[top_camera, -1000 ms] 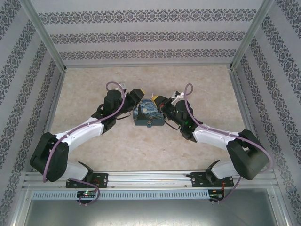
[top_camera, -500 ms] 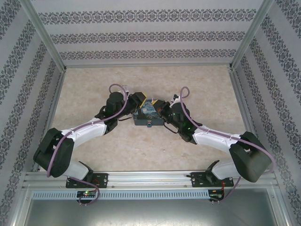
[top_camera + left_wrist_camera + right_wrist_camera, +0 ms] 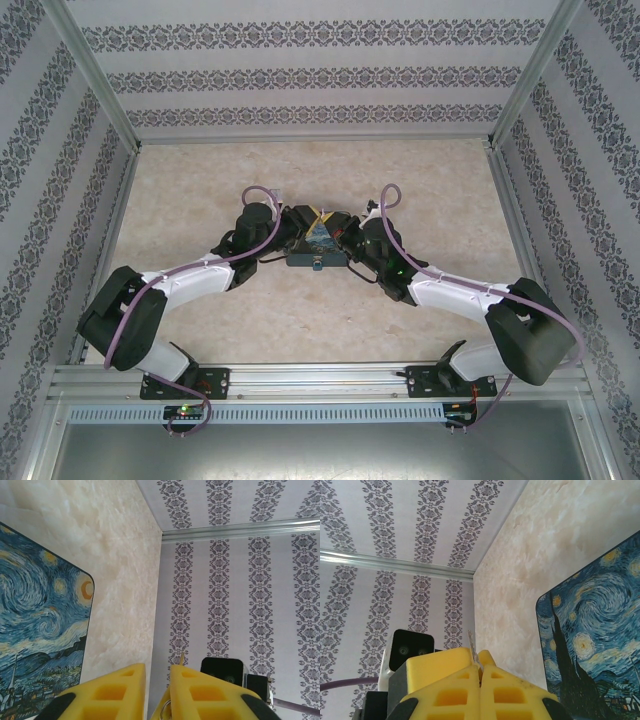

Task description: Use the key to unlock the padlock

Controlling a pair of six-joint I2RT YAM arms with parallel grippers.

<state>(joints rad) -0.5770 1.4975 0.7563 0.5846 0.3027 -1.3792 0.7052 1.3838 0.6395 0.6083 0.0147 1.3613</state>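
The right gripper (image 3: 480, 666) presses its yellow fingers together on the key (image 3: 471, 644), a thin silver sliver standing above them. The padlock (image 3: 316, 265) sits at the near side of the tin (image 3: 332, 257) (very small here), just below both grippers. The left gripper (image 3: 157, 674) shows a narrow gap.

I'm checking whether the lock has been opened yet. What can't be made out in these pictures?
- Padlock: in the top view it is a tiny teal speck on the near side of the tin, too small to tell the shackle's state.
- Key: in the right wrist view a thin sliver shows; the shut fingers of the right claw hide the rest.
- Tin: cut off by the frame edge in both wrist views.
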